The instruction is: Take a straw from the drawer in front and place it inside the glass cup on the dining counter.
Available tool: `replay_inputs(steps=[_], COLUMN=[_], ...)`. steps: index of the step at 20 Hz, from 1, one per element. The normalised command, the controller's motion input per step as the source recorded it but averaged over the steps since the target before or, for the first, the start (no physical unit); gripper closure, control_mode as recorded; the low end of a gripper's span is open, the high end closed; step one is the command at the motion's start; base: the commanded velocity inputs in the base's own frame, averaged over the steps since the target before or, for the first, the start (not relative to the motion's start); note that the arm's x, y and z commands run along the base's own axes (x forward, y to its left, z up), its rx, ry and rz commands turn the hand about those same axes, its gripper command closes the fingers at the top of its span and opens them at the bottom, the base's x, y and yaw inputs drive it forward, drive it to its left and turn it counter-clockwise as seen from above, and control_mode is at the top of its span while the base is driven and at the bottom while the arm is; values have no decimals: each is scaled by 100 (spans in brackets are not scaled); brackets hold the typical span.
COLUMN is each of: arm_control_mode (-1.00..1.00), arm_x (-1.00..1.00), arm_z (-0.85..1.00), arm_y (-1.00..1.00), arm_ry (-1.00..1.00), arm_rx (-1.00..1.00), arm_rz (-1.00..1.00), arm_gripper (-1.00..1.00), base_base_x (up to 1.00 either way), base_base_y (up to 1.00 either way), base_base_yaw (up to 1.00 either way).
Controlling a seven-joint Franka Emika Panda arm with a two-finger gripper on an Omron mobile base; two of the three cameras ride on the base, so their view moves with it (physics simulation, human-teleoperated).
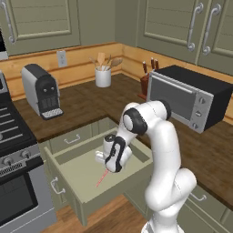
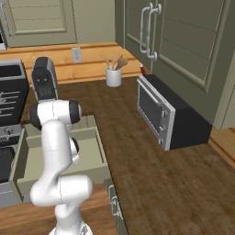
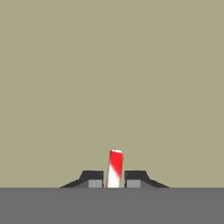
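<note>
The boxy silver-and-black coffee machine (image 1: 42, 90) stands on the dark wood-grain desk (image 1: 86, 109), left of the open, shallow olive-green box drawer (image 1: 77, 175). Above the drawer's smooth matte floor hangs the thin, straight red-and-white striped straw (image 1: 101, 179). The tool (image 3: 114, 180) is clamped on it near one end, its dark fingers (image 3: 91, 178) pressing either side. The straw looks light, rigid but crushable, and slick; a grip nearer the middle should tip less. Further right sit the white ceramic crock of wooden spoons (image 1: 103, 75) and the boxy metal toaster oven (image 1: 191, 96).
</note>
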Motion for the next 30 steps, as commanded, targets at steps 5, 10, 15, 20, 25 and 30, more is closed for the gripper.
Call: replay_inputs(steps=[5,10,15,20,25,30], arm_control_mode=[-100,-100,-100,-100,-100,-100], arm_x=[-1,-31,-12,0,0,12], arm_z=[12,85,100,100,100,100], arm_y=[0,0,0,0,0,0], arm_ry=[0,-17,-23,-16,-8,-1], arm_rx=[0,4,8,8,9,9], arm_rz=[0,0,0,0,0,1], arm_gripper=[100,100,100,100,100,100], base_base_x=[0,0,0,0,0,0], base_base_y=[0,0,0,0,0,0], base_base_yaw=[0,0,0,0,0,0])
